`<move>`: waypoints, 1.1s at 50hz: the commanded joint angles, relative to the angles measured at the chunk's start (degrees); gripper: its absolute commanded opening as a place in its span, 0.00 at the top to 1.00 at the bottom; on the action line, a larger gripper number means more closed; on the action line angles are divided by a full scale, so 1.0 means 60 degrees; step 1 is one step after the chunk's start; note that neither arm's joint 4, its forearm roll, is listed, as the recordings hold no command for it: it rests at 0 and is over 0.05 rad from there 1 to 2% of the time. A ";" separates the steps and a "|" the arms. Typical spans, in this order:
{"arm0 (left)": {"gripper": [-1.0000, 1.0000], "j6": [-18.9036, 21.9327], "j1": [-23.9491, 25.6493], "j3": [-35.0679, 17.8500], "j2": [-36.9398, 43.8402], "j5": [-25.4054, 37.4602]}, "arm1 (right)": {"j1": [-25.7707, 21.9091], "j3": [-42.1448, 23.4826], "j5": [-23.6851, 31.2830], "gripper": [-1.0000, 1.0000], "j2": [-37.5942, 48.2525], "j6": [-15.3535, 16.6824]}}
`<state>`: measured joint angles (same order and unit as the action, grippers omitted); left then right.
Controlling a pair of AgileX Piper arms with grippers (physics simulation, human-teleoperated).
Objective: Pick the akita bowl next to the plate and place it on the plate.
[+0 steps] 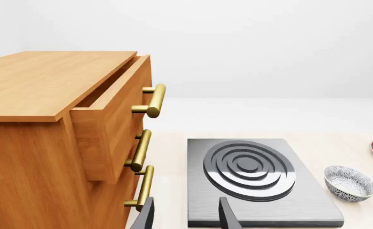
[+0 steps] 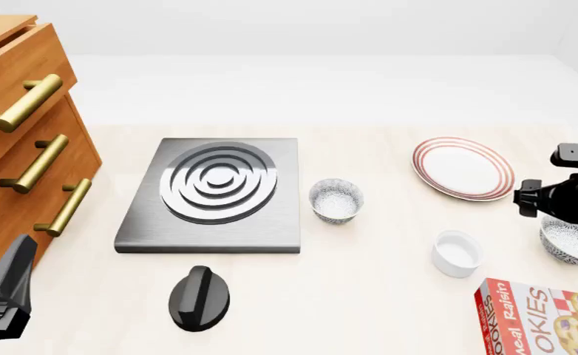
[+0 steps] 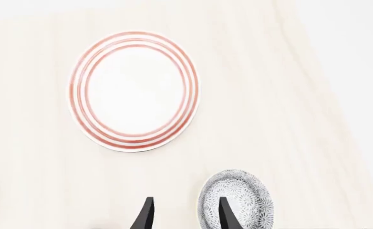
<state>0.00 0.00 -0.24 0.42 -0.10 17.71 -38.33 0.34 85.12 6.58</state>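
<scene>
Nearest the front camera: cereal box (image 2: pixel 543 319) at the near right corner of the table (image 2: pixel 368 296), dark stove knob (image 2: pixel 199 297) lying near centre, and left gripper (image 2: pixel 3 296) low at the near left edge, with fingers (image 1: pixel 228 217) parted and nothing between them. Further in, small plain white cup (image 2: pixel 457 253), then right gripper (image 3: pixel 185 214) hanging over the akita bowl (image 2: pixel 573 242) at the right edge of the table, jaws spread and bowl not grasped; one finger (image 3: pixel 226 215) seen over the bowl's rim in the right wrist view. Bowl resting on the table, near the plate (image 2: pixel 463 168) but apart from it, on its near right side. Second speckled bowl (image 2: pixel 335 200) between plate and stove plate (image 2: pixel 215 194), just beside the latter. Wooden drawer cabinet (image 2: pixel 13 148) with brass handles at far left, top drawer (image 1: pixel 113 112) pulled partly out.
</scene>
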 commanded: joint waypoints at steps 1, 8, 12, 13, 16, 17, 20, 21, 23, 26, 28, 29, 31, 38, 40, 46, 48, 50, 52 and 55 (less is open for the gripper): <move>0.00 0.0000 0.0000 0.0000 0.0000 0.0000 | 0.0059 0.0111 -0.0266 0.00 0.0222 0.0015; 0.00 0.0000 0.0000 0.0000 0.0000 0.0000 | 0.0110 0.0211 -0.0554 0.00 0.0392 0.0064; 0.00 0.0000 0.0000 0.0000 0.0000 0.0000 | 0.0153 0.0216 -0.0640 0.00 0.0498 0.0096; 0.00 0.0000 0.0000 0.0000 0.0000 0.0000 | 0.0160 0.0227 -0.0667 0.00 0.0538 0.0110; 0.00 0.0000 0.0000 0.0000 0.0000 0.0000 | 0.0202 0.0224 -0.0741 0.00 0.0655 0.0153; 0.00 0.0000 0.0000 0.0000 0.0000 0.0000 | 0.0202 0.0224 -0.0741 0.00 0.0656 0.0153; 0.00 0.0000 0.0000 0.0000 0.0000 0.0000 | 0.0246 0.0134 -0.0658 0.00 0.0683 0.0182; 0.00 0.0000 0.0000 0.0000 0.0000 0.0000 | 0.0266 0.0037 -0.0483 0.00 0.0581 0.0170; 0.00 0.0000 0.0000 0.0000 0.0000 0.0000 | 0.0279 0.0023 -0.0452 0.00 0.0543 0.0150; 0.00 0.0000 0.0000 0.0000 0.0000 0.0000 | 0.0278 0.0254 -0.1036 0.00 0.0953 0.0147; 0.00 0.0000 0.0000 0.0000 0.0000 0.0000 | 0.0275 0.0168 -0.0845 0.00 0.0876 0.0153; 0.00 0.0000 0.0000 0.0000 0.0000 0.0000 | 0.0275 0.0167 -0.0843 0.00 0.0876 0.0153; 0.00 0.0000 0.0000 0.0000 0.0000 0.0000 | 0.0288 0.0151 -0.0782 0.00 0.0834 0.0130; 0.00 0.0000 0.0000 0.0000 0.0000 0.0000 | 0.0335 0.0113 -0.0786 0.00 0.0935 0.0228; 0.00 0.0000 0.0000 0.0000 0.0000 0.0000 | 0.0326 0.0253 -0.1221 0.00 0.1247 0.0192; 0.00 0.0000 0.0000 0.0000 0.0000 0.0000 | 0.0339 0.0352 -0.1436 0.00 0.1406 0.0172; 0.00 0.0000 0.0000 0.0000 0.0000 0.0000 | 0.0355 0.0232 -0.1068 0.00 0.1202 0.0192; 0.00 0.0000 0.0000 0.0000 0.0000 0.0000 | 0.0369 0.0355 -0.1588 0.00 0.1645 0.0206; 0.00 0.0000 0.0000 0.0000 0.0000 0.0000 | 0.0362 0.0337 -0.1534 0.00 0.1649 0.0275; 0.00 0.0000 0.0000 0.0000 0.0000 0.0000 | 0.0353 0.0216 -0.1160 0.00 0.1396 0.0322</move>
<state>0.00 0.00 -0.24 0.42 -0.10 19.73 -36.82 -6.81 92.93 7.93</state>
